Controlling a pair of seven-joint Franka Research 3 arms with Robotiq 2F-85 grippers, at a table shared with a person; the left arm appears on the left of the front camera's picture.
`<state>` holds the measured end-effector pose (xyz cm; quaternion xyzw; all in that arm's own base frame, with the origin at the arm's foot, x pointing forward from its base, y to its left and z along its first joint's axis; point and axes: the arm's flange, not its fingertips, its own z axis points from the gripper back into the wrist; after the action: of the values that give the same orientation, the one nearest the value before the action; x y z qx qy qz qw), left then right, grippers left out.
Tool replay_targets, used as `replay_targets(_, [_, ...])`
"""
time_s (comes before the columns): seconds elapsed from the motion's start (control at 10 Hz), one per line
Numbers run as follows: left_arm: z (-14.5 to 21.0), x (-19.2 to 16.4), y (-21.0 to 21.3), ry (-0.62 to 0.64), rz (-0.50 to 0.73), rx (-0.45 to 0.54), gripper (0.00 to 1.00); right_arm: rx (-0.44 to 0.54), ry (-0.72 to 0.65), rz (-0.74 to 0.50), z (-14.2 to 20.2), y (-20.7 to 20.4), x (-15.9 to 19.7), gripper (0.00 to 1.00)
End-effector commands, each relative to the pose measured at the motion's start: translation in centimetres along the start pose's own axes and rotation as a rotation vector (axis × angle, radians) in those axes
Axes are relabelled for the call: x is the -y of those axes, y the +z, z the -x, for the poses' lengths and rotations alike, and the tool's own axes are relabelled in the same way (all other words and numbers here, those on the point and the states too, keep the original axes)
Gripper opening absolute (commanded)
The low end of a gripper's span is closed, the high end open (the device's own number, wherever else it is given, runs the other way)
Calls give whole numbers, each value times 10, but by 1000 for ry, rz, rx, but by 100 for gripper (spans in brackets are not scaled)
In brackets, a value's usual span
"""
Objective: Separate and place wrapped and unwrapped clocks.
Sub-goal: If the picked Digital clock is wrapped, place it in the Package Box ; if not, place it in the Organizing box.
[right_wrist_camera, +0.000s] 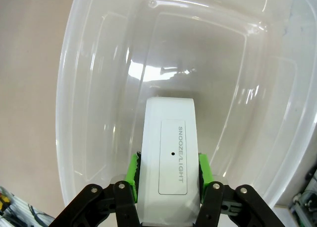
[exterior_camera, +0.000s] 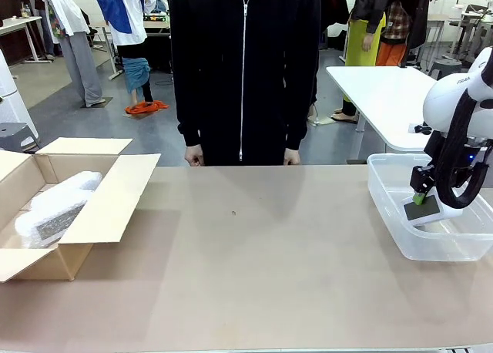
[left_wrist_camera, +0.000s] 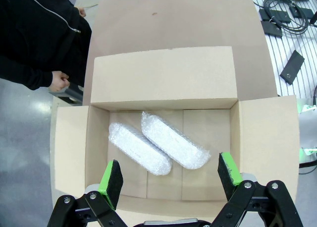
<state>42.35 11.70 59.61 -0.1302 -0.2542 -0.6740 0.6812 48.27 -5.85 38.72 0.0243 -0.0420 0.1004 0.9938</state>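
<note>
Two bubble-wrapped clocks [left_wrist_camera: 139, 148] [left_wrist_camera: 174, 140] lie side by side on the floor of the open cardboard box [left_wrist_camera: 163, 76]. My left gripper [left_wrist_camera: 171, 180] hangs open above them, holding nothing. In the front view both wrapped clocks show inside the box [exterior_camera: 115, 191] at the table's left. The bare white unwrapped clock [right_wrist_camera: 171, 157], its "SNOOZE/LIGHT" side up, sits between the green pads of my right gripper [right_wrist_camera: 169, 170], which press on both its sides. That gripper [exterior_camera: 420, 199] holds the clock [exterior_camera: 422, 210] low inside the clear plastic bin [exterior_camera: 385, 191] at the right.
A person in a black zipped jacket stands at the far edge, both hands hanging beyond the table's rim. The tan tabletop [exterior_camera: 254, 253] lies between box and bin. Another white table [exterior_camera: 385, 91] stands behind the bin.
</note>
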Motion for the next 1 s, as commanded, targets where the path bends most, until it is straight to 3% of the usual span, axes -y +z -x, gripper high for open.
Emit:
replay_targets(0.0, [2, 3, 0, -23, 2, 5, 100, -1, 16, -23, -2, 1, 5, 100])
replay_targets(0.1, [2, 3, 0, -23, 2, 5, 100, -1, 18, -22, -2, 1, 4, 73])
replay_targets(0.2, [2, 3, 0, -23, 2, 5, 100, -2, 21, -22, -2, 2, 4, 100])
replay_targets(0.3, [2, 3, 0, -23, 2, 5, 100, -2, 22, -19, -2, 2, 4, 93])
replay_targets(0.4, [2, 3, 0, -23, 2, 5, 100, 2, 20, -9, -1, 6, 3, 100])
replay_targets(0.9, [2, 3, 0, -23, 2, 5, 100, 55, 22, 48, -1, 57, -8, 100])
